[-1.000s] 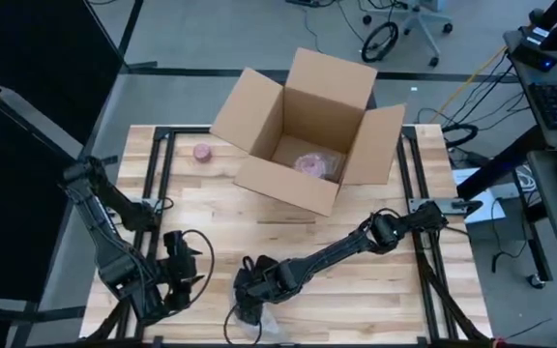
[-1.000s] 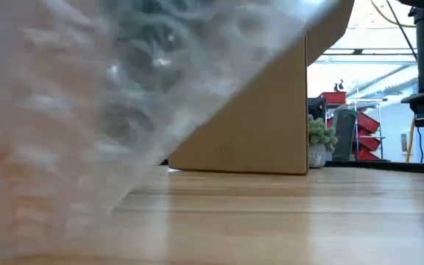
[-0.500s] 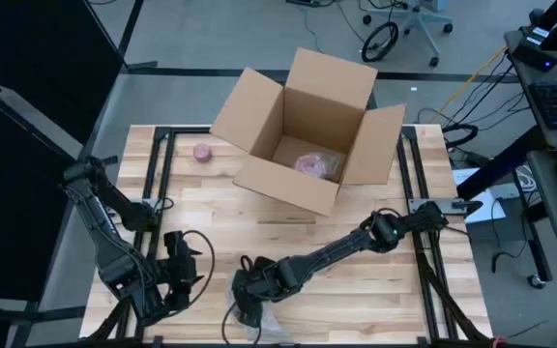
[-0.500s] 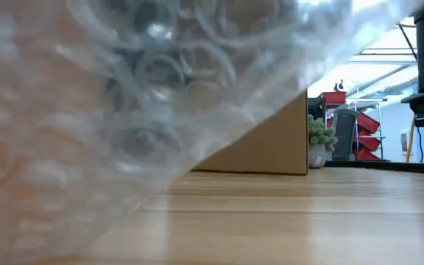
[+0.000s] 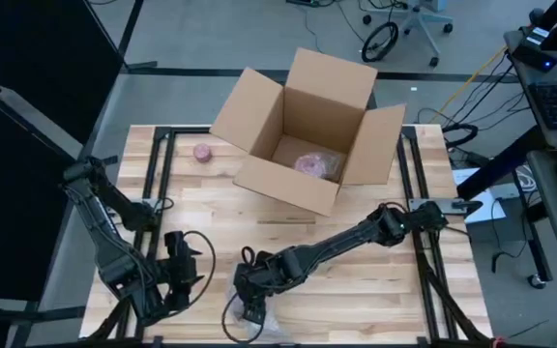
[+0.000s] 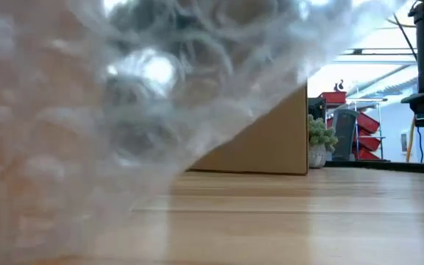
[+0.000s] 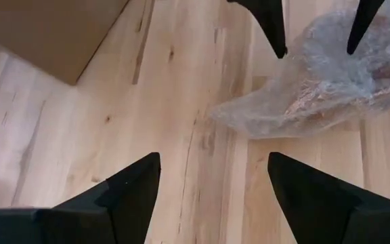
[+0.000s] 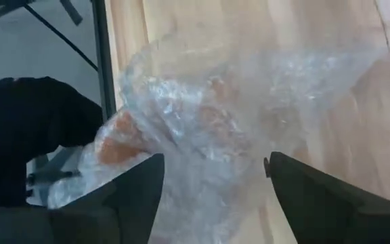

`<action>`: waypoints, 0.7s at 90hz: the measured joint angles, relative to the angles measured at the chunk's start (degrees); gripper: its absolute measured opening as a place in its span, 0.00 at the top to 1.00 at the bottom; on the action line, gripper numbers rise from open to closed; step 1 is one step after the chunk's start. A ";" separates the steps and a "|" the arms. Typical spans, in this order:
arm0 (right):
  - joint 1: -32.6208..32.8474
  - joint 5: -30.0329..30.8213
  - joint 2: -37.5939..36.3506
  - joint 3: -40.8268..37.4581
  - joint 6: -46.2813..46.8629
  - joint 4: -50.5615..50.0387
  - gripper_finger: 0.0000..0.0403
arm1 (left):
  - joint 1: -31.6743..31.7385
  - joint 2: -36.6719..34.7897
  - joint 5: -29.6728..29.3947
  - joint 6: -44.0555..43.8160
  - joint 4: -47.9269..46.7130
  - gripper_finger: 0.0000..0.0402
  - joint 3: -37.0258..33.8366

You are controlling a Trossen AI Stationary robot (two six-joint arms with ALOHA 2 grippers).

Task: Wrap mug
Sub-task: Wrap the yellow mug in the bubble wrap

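Mug (image 8: pixel 124 139), orange-ish, sits inside a loose bubble wrap bundle (image 7: pixel 330 81) at the table's (image 5: pixel 356 290) near edge, roughly mid-width. Your right gripper (image 5: pixel 249 311) hangs over the bundle w/ fingers spread wide, not gripping anything; in the left wrist view its two dark fingertips (image 7: pixel 269 27) straddle the wrap's far side. Your left gripper (image 5: pixel 184 274) waits near the table's near-left corner, fingers also wide apart, aimed toward the bundle. Bubble wrap fills most of the low view, right up against the lens. Open cardboard box (image 5: pixel 303 130) stands at the far edge, center, w/ another wrapped pink item (image 5: pixel 315 164) inside. Small pink object (image 5: pixel 202 152) lies just left of the box.
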 joint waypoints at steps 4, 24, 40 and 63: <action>-0.06 0.53 -0.48 0.00 -0.01 0.63 0.37 | 0.00 0.00 0.00 0.00 0.06 0.35 0.00; 0.05 8.54 0.47 -0.09 0.45 3.95 0.37 | 0.02 0.00 0.00 0.00 0.10 0.35 0.00; 0.32 7.32 3.49 -0.13 1.24 4.70 0.37 | 0.00 0.00 0.00 -0.02 0.10 0.35 0.00; 0.57 6.45 4.53 -0.11 -0.28 3.93 0.37 | 0.00 0.00 0.00 -0.02 0.21 0.35 0.00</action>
